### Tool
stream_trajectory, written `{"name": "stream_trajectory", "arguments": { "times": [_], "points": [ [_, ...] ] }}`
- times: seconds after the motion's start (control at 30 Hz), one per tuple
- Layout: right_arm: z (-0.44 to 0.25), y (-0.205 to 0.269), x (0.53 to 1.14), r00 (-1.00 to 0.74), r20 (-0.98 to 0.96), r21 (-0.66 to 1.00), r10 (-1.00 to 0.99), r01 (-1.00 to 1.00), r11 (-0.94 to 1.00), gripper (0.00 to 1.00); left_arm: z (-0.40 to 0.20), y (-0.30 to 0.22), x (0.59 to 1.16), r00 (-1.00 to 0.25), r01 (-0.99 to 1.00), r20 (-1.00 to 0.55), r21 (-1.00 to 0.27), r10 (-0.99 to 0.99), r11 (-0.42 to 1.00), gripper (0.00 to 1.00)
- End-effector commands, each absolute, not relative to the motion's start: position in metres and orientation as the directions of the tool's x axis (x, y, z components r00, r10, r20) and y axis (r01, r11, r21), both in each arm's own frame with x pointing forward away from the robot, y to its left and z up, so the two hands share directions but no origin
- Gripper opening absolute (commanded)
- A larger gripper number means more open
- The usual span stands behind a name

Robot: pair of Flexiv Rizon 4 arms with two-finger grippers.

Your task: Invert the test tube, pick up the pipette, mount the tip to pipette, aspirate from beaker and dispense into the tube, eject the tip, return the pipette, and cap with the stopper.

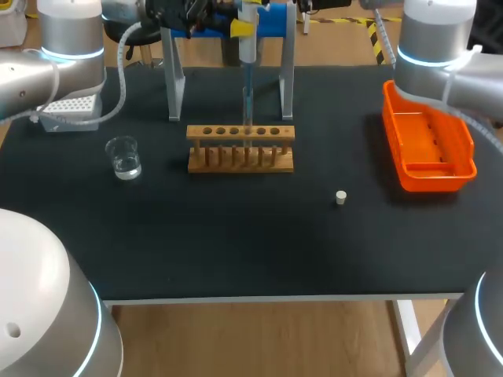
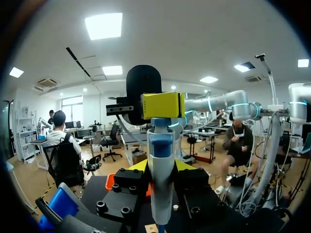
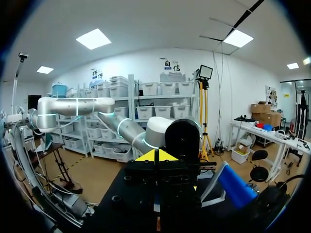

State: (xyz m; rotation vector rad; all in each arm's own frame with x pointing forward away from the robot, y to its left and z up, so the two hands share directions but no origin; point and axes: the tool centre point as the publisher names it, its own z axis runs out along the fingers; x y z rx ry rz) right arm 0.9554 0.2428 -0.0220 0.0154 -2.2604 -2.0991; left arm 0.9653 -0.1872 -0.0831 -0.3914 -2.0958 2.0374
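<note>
The head view alone shows the pipette (image 1: 247, 55) upright, its long axis vertical and its tip down at the rack (image 1: 240, 157). The rack stands well inside the bench (image 1: 236, 251) edges, with the beaker (image 1: 124, 157) and stopper (image 1: 341, 198) well apart on its 2 sides. The left wrist view shows the left pincer (image 2: 161, 167) clamped on the pipette, and the right pincer is shut.

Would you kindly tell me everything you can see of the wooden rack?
The rack is light wood: a top bar with a row of round holes, a base board, thin upright pegs between. It stands level on the black table, right of the beaker. The pipette hangs straight above, its tip reaching a hole near the middle.
</note>
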Motion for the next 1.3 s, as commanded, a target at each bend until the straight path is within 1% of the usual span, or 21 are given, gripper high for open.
{"name": "stream_trajectory", "arguments": {
  "times": [0.03, 0.43, 0.47, 0.5, 0.53, 0.57, 0.77, 0.97, 1.17, 1.3],
  "points": [
    [-0.012, 0.236, 0.957, -0.999, 0.014, 0.998, -0.045, 0.012, 0.054, 0.0, -0.08, -0.188, 0.965, -0.947, 0.056, -0.046, -0.998, 0.317, 0.021, 0.0],
    [0.014, 0.203, 0.951, -0.999, -0.046, 0.999, -0.023, -0.046, -0.007, 0.0, -0.08, -0.188, 0.965, -0.947, 0.056, -0.046, -0.998, 0.317, 0.021, 0.0],
    [0.014, 0.2, 0.95, -0.999, -0.049, 0.999, -0.019, -0.049, -0.007, 0.11, -0.08, -0.188, 0.965, -0.947, 0.056, -0.046, -0.998, 0.317, 0.021, 0.0],
    [0.014, 0.195, 0.949, -0.998, -0.055, 0.998, -0.014, -0.055, -0.009, 0.45, -0.08, -0.188, 0.965, -0.947, 0.056, -0.046, -0.998, 0.317, 0.021, 0.0],
    [0.014, 0.191, 0.948, -0.998, -0.061, 0.998, -0.008, -0.061, -0.009, 0.87, -0.08, -0.188, 0.965, -0.947, 0.056, -0.046, -0.998, 0.317, 0.021, 0.0],
    [0.013, 0.186, 0.947, -0.998, -0.064, 0.998, -0.004, -0.064, -0.011, 1.0, -0.08, -0.188, 0.965, -0.947, 0.056, -0.046, -0.998, 0.317, 0.021, 0.0],
    [-0.001, 0.153, 0.946, -0.996, -0.072, 0.997, 0.045, -0.072, -0.003, 1.0, -0.08, -0.188, 0.965, -0.947, 0.056, -0.046, -0.998, 0.317, 0.021, 0.0],
    [-0.037, 0.122, 0.943, -0.99, -0.099, 0.995, 0.102, -0.098, 0.018, 1.0, -0.08, -0.188, 0.965, -0.947, 0.056, -0.046, -0.998, 0.317, 0.021, 0.0],
    [-0.078, 0.11, 0.943, -0.986, -0.119, 0.993, 0.118, -0.117, 0.024, 1.0, -0.08, -0.188, 0.965, -0.947, 0.056, -0.046, -0.998, 0.317, 0.021, 0.0],
    [-0.108, 0.113, 0.938, -0.981, -0.152, 0.988, 0.118, -0.147, 0.047, 1.0, -0.08, -0.188, 0.965, -0.947, 0.056, -0.046, -0.998, 0.317, 0.021, 0.0]
  ]
}}
